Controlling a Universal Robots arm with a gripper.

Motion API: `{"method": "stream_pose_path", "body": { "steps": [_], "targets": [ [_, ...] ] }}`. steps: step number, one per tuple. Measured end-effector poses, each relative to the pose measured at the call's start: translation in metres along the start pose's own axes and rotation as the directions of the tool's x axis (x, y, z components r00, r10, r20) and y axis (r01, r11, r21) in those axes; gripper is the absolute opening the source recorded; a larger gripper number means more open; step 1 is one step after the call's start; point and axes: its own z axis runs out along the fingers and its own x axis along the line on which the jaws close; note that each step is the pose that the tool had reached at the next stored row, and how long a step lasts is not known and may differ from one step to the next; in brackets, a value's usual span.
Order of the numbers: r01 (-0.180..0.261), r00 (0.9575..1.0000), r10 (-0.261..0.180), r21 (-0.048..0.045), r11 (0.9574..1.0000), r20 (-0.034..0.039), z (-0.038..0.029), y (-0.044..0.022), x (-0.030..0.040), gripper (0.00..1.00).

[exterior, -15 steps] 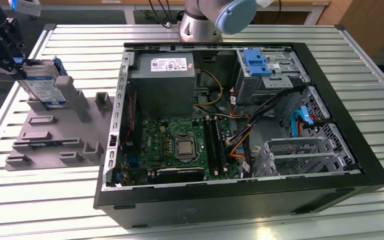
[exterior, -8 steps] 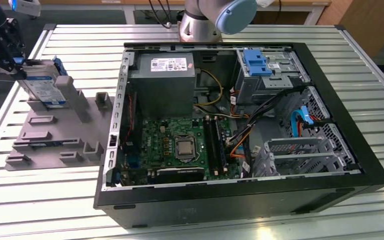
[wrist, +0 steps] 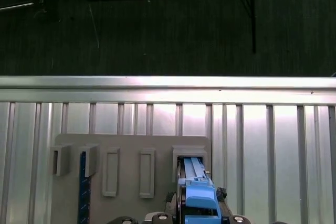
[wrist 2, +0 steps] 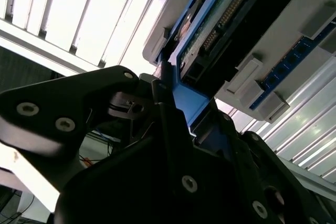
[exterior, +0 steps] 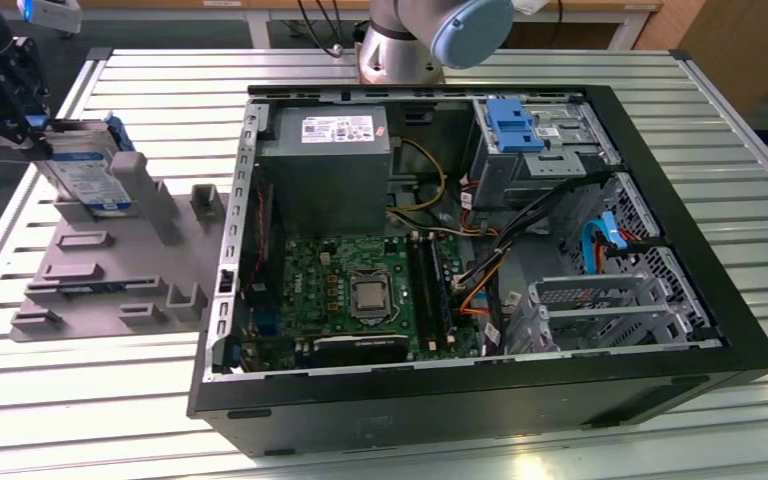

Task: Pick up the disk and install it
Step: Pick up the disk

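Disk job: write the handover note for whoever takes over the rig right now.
Gripper: shut on the blue-railed upper end of the disk, at the exterior view's left.
Disk: stands tilted at the grey holder, beside the open computer case. I cannot tell whether it is lifted free.
Done: grasp made.
Left: the disk is not yet in the case, so the install is undone.

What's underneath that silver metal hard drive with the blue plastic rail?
A grey plastic holder plate with raised slots, lying on the slatted metal table. The silver hard drive stands on end in one slot; its lower end and whatever is inside that slot are covered.
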Motion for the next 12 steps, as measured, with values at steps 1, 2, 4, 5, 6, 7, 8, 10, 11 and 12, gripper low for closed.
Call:
{"method": "stream_pose_path", "body": {
  "steps": [1, 2, 4, 5, 6, 7, 8, 10, 11, 12],
  "targets": [
    [0.0, 1.0, 0.0, -0.0001, 1.0, -0.0003, 0.0, 0.0, 0.0, 0.37],
    [0.0, 1.0, 0.0, 0.0, 1.0, -0.0004, 0.0, 0.0, 0.0, 0.37],
    [0.0, 1.0, 0.0, -0.0001, 1.0, -0.0005, 0.0, 0.0, 0.0, 0.37],
    [0.0, 1.0, 0.0, -0.0001, 1.0, -0.0006, -0.0001, 0.0, 0.0, 0.37],
    [0.0, 1.0, 0.0, -0.0001, 1.0, -0.0006, -0.0001, 0.0, 0.0, 0.37],
    [0.0, 1.0, 0.0, 0.0, 1.0, -0.0006, 0.0, 0.0, 0.0, 0.37],
    [0.0, 1.0, 0.0, -0.0001, 1.0, -0.0007, 0.0, 0.0, 0.0, 0.37],
    [0.0, 1.0, 0.0, 0.0, 1.0, -0.0008, 0.0, 0.0, 0.0, 0.38],
    [0.0, 1.0, 0.0, 0.0, 1.0, -0.0008, 0.0, 0.0, 0.0, 0.44],
    [0.0, 1.0, 0.0, 0.0, 1.0, -0.0008, 0.0, 0.0, 0.0, 0.44]
  ]
}}
